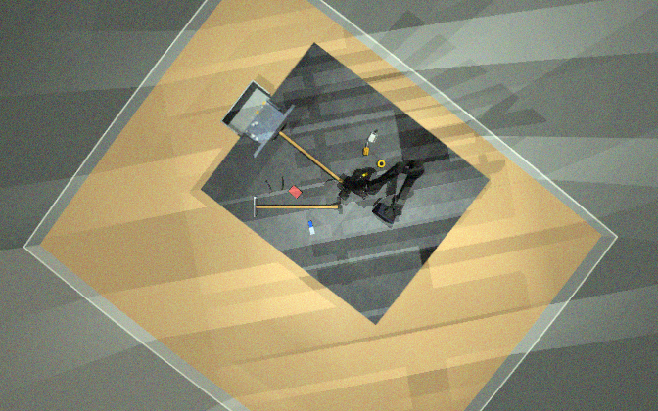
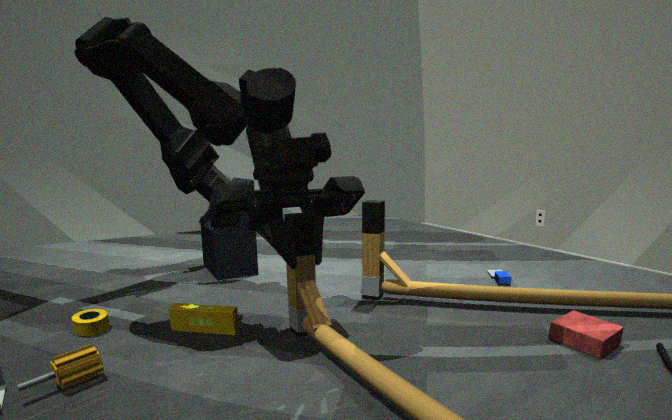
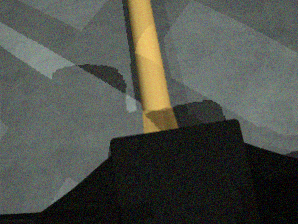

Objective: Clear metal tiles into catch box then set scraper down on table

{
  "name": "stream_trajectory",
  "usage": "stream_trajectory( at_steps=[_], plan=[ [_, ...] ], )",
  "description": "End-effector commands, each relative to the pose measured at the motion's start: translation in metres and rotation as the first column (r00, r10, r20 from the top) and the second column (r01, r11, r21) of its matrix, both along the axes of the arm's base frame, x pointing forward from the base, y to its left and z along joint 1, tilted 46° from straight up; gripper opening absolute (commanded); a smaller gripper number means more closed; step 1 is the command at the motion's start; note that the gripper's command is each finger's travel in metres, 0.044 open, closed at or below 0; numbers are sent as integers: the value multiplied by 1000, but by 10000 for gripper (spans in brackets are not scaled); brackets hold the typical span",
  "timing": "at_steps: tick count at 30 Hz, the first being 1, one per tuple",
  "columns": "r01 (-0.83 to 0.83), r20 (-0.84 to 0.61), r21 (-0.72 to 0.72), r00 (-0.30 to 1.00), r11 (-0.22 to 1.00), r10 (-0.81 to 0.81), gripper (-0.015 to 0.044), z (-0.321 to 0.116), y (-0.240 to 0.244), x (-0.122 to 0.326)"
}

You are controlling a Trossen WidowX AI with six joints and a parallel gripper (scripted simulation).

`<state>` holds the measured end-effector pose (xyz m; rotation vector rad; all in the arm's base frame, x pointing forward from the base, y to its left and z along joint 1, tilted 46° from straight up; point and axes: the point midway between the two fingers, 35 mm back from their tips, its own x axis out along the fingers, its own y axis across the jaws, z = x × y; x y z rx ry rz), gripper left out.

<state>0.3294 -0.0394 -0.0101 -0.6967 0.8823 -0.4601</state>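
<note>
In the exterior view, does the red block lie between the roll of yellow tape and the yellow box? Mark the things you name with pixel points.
No, the red block [image 1: 295, 192] [image 2: 584, 333] lies well to the right of both.

And here the spare scraper [image 1: 297, 206] [image 2: 537, 295] lies on the table [image 1: 342, 286] [image 2: 464, 386], between the brick [image 1: 295, 192] [image 2: 584, 334] and the small marker block [image 1: 310, 227] [image 2: 502, 277], touching neither.

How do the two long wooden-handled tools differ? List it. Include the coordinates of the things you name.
The gripped tool [image 1: 310, 157] [image 2: 380, 373] [image 3: 150, 55] has its upright grip inside the gripper [image 2: 304, 258]; the other tool [image 1: 296, 206] [image 2: 537, 296] stands free.
The gripped tool runs toward the catch box [image 1: 242, 114]; the other tool points away from it.
Both have pale wooden shafts.
</note>
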Motion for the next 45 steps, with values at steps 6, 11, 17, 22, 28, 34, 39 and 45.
stream_trajectory(
  at_steps=[6, 11, 17, 22, 28, 34, 39, 45],
  plan=[
    [-11, 3, 4, 1000, 1000, 11, 0, -9, 12, 0],
    [-12, 4, 3, 1000, 1000, 12, 0, -13, 17, -1],
    [-12, 5, 2, 1000, 1000, 12, 0, -19, 23, -2],
    [-13, 6, 0, 1000, 1000, 13, 0, -24, 27, -3],
    [-14, 8, -2, 1000, 1000, 14, 0, -29, 33, -5],
    [-14, 6, -1, 1000, 1000, 14, 0, -32, 36, -5],
    [-14, 4, -1, 1000, 1000, 14, 0, -33, 37, -2],
    [-15, 4, 0, 1000, 1000, 15, 0, -34, 37, 7]
  ],
)
